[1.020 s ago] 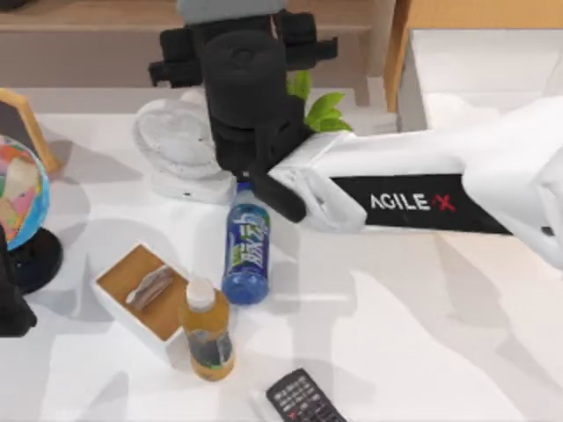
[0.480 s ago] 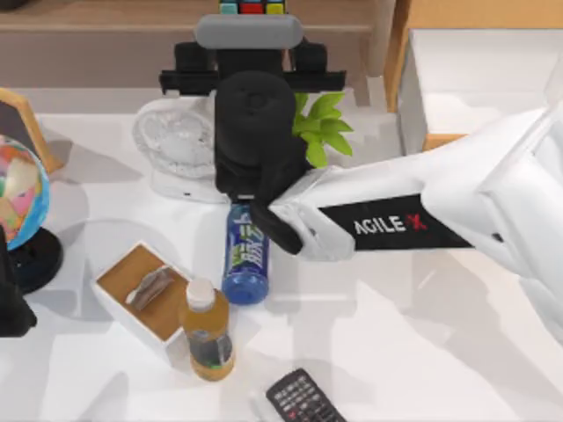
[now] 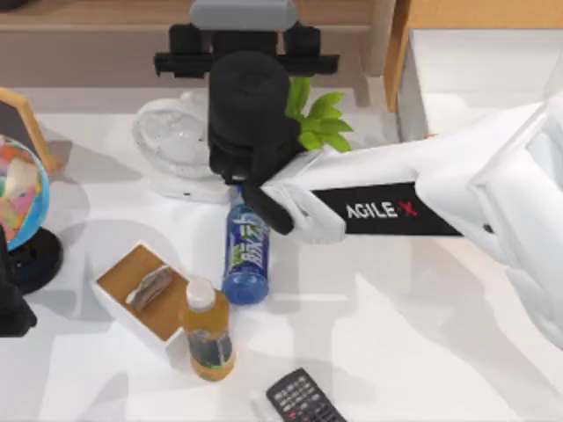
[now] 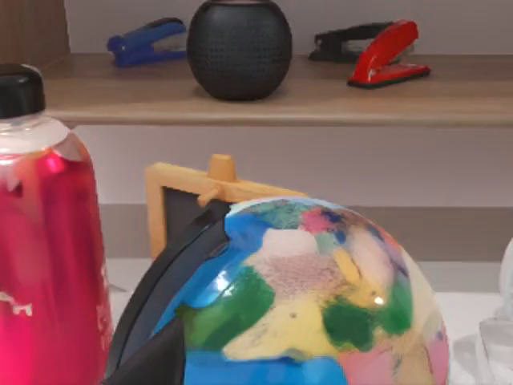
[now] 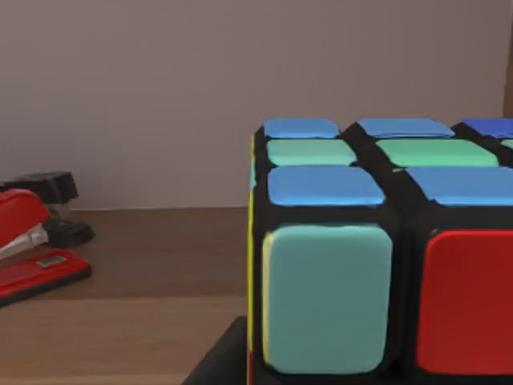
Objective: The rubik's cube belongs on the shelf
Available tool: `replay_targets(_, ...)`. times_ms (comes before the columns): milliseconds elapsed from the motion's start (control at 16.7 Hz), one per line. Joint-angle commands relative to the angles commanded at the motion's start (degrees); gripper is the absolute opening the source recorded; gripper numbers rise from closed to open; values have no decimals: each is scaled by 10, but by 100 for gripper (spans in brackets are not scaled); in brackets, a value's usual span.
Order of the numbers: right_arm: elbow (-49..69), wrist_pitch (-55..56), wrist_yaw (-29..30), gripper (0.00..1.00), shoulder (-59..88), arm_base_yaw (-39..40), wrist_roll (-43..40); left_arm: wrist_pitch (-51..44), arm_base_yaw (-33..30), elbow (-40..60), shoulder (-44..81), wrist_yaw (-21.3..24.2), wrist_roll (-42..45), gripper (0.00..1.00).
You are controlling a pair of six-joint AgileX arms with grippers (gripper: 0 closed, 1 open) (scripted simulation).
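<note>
Right gripper (image 3: 246, 35) over shelf (image 5: 144, 265) — rubik's cube (image 5: 385, 257) close before it

rubik's cube (image 5: 385, 265): cut off at right and bottom edges | globe (image 4: 304, 297): lower part cropped | remote (image 3: 302, 400): cut by bottom edge | red bottle (image 4: 44, 241): partly out of frame

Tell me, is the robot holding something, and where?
Cannot tell for sure. The rubik's cube sits close before the right gripper, over the shelf, but the grip itself is hidden.

a white table (image 3: 422, 352) under soft light, a plain pale wall (image 5: 200, 80) behind; perhaps a cabinet (image 3: 475, 13) at right.
</note>
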Motion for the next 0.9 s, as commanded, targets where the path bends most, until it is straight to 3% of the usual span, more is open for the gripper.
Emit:
replay_targets(540,210,-112,-55,0,104,-55,7,0,0,0,0,0,0,100)
replay_targets(900,236,-131,-64,0,122,-62,8,0,0,0,0,0,0,100)
